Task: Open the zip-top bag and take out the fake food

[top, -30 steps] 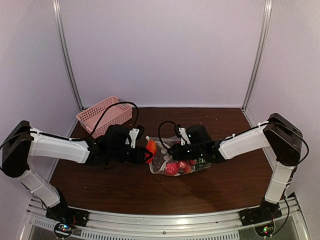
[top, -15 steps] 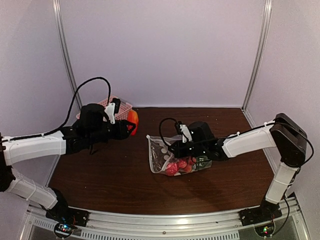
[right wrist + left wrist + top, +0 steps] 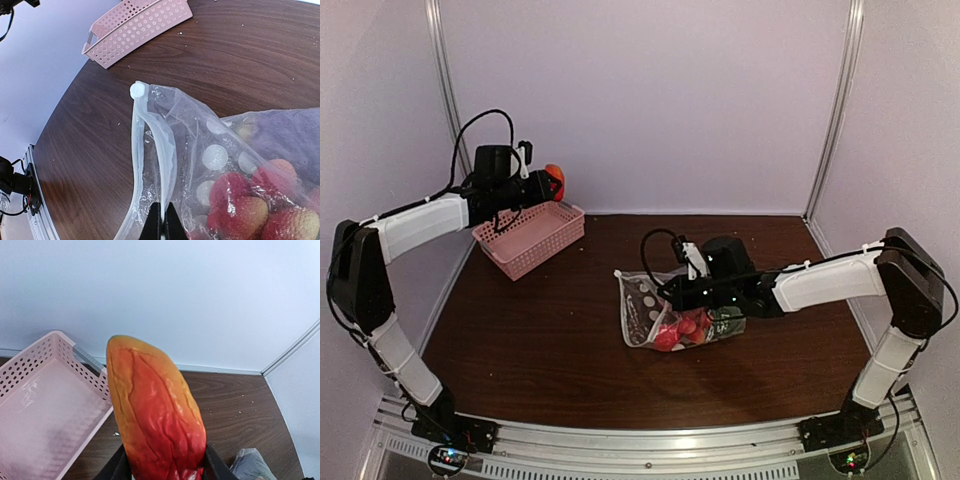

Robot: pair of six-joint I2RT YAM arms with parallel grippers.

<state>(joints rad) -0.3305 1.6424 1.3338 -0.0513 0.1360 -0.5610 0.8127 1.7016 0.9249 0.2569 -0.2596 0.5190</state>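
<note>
Zip-top bag: clear, crinkled, white-dotted.

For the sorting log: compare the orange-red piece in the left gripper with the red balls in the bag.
The orange-red piece is one long tapered body; the red balls are several small round ones. The piece is out, held aloft by the left gripper; the balls lie inside the zip-top bag. Both shade from red to yellow.
</note>
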